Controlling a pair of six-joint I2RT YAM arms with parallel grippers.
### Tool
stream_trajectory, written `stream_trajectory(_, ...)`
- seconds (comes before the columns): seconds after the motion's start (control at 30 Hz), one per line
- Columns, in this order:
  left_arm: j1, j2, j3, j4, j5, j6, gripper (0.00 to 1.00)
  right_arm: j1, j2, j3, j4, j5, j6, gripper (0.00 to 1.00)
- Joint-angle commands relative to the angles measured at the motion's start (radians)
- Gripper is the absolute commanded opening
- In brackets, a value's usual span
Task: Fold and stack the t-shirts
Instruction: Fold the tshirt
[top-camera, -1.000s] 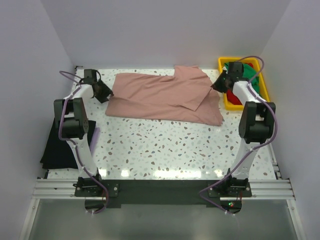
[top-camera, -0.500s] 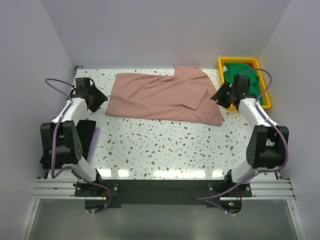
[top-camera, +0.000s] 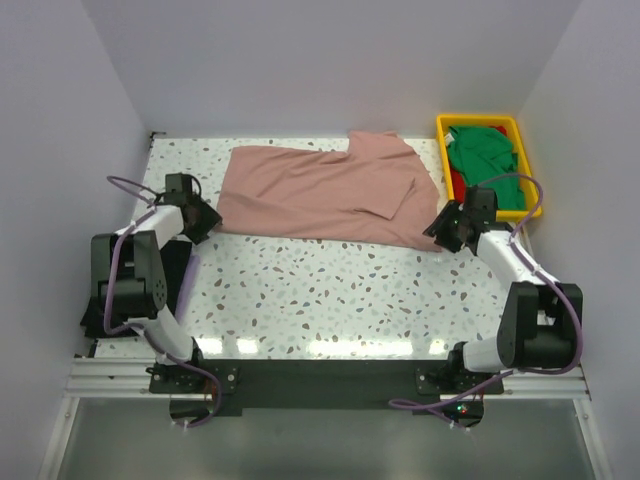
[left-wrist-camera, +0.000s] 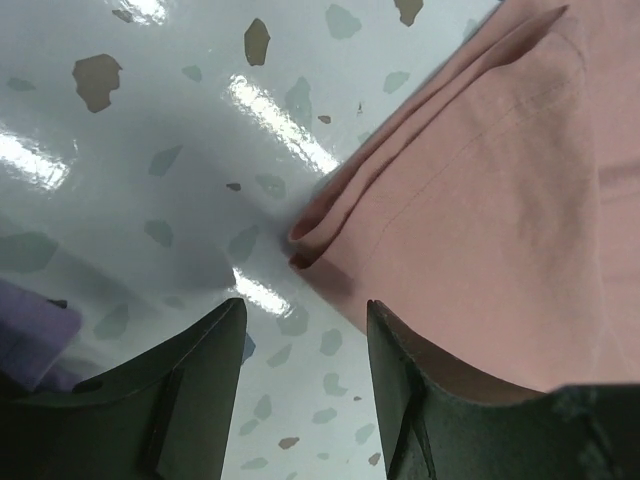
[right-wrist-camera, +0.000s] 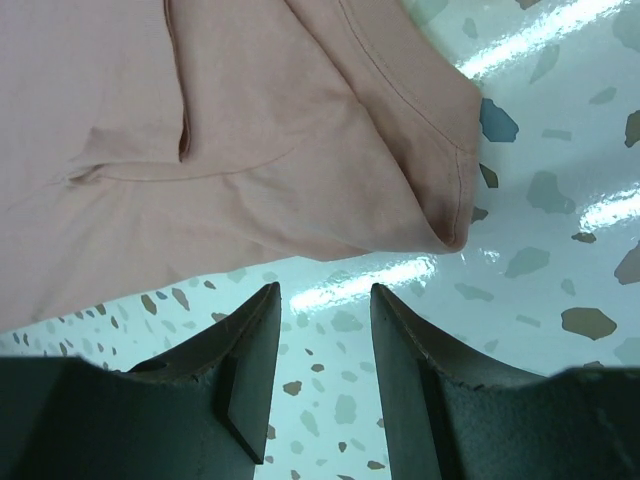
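Hovering at 2 near corners of the dusty pink t-shirt (top-camera: 320, 195), left gripper (top-camera: 204, 221) and right gripper (top-camera: 441, 229) gaped open, empty; the fold likely needed each to pinch its corner.

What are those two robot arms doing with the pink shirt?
They are folding t-shirts. The pink t-shirt lies partly folded on the table. The left hand is open at the shirt's near left corner, and the right hand is open at its near right corner. Neither is gripping the cloth. A green t-shirt lies in the yellow tray at the far right.
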Motion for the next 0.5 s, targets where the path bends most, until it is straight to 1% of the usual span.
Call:
stream_trajectory(0.0,-0.004,0.052,0.006,0.114,0.002,-0.031,0.56,0.005,-0.023,-0.013,0.073,0.022,0.010,0.45)
stream_trajectory(0.03,-0.004,0.076,0.001,0.128,0.043,-0.034,0.56,0.005,-0.011,-0.020,0.078,0.028,0.012,0.45)
stream_trajectory(0.07,-0.005,0.087,0.001,0.135,0.048,-0.043,0.56,0.005,-0.005,-0.022,0.079,0.031,0.012,0.45)
stream_trajectory(0.17,-0.005,0.113,-0.002,0.145,0.050,-0.051,0.55,0.005,0.019,-0.033,0.079,0.041,0.012,0.47)
stream_trajectory(0.23,-0.005,0.116,-0.004,0.142,0.033,-0.054,0.52,0.005,0.027,-0.042,0.090,0.050,0.018,0.48)
stream_trajectory(0.27,-0.005,0.116,-0.005,0.140,0.027,-0.059,0.49,0.005,0.033,-0.050,0.101,0.062,0.022,0.49)
stream_trajectory(0.3,-0.005,0.115,-0.004,0.141,0.027,-0.060,0.44,0.003,0.038,-0.053,0.105,0.065,0.022,0.49)
stream_trajectory(0.37,-0.005,0.118,-0.002,0.140,0.025,-0.059,0.38,0.003,0.062,-0.053,0.112,0.077,0.025,0.50)
stream_trajectory(0.4,-0.005,0.116,-0.001,0.140,0.025,-0.059,0.31,0.003,0.070,-0.053,0.115,0.082,0.025,0.50)
stream_trajectory(0.47,-0.004,0.118,-0.002,0.138,0.025,-0.059,0.27,0.003,0.085,-0.054,0.121,0.084,0.030,0.50)
